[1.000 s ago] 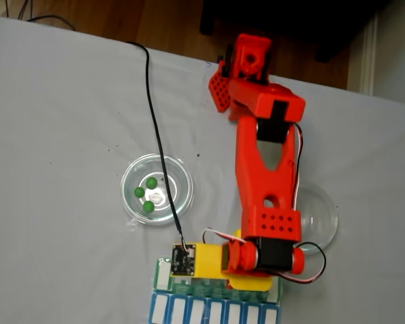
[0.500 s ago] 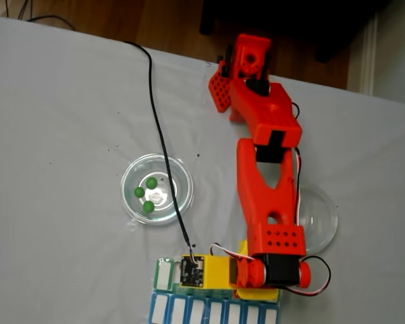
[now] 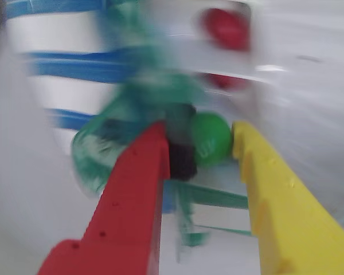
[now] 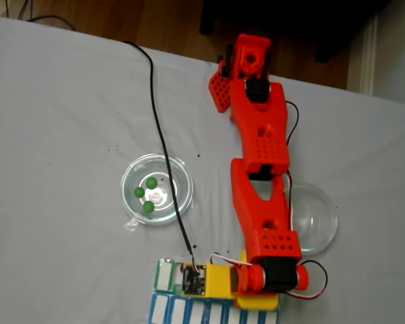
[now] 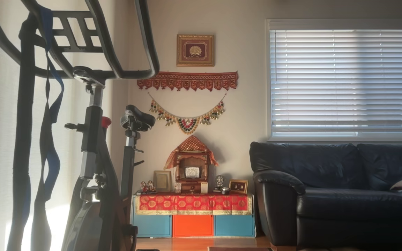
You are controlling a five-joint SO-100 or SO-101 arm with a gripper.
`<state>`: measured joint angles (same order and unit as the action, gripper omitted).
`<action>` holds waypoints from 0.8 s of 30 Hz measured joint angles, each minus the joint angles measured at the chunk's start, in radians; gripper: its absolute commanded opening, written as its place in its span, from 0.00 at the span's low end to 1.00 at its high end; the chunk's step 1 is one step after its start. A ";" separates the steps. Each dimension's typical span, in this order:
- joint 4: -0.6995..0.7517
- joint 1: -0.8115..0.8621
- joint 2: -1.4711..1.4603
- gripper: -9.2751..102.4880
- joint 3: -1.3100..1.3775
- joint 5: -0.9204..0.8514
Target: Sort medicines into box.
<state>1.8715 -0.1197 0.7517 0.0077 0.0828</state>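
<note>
Clamped between the red and yellow jaws, at the centre of the wrist view, sits a green ball (image 3: 211, 139); the gripper (image 3: 200, 143) holds it with the yellow tip touching its right side and a dark pad on the red tip at its left. Just behind, smeared by motion blur, lie translucent green lids of the box (image 3: 137, 109), and a red ball (image 3: 226, 27) shows in a compartment at the upper right.

In the fixed view, the arm (image 4: 260, 175) has stretched out over the last second, its wrist sliding toward the bottom edge of the frame until the gripper hangs over the box (image 4: 165, 274). I judge the carry nearly done, with release next.

Farther up the frame, three green balls (image 4: 146, 194) wait in a glass dish (image 4: 179, 192) at centre left; a second dish (image 4: 320, 219) sits to the right of the arm.
</note>
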 measured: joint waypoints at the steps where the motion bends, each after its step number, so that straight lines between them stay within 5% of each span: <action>1: 0.003 0.000 -0.005 0.10 0.012 0.003; 19: 0.003 0.000 -0.003 0.11 0.012 0.005; 24: 0.003 0.000 -0.003 0.18 0.012 0.005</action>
<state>1.8745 -0.1197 0.7486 0.0199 0.0874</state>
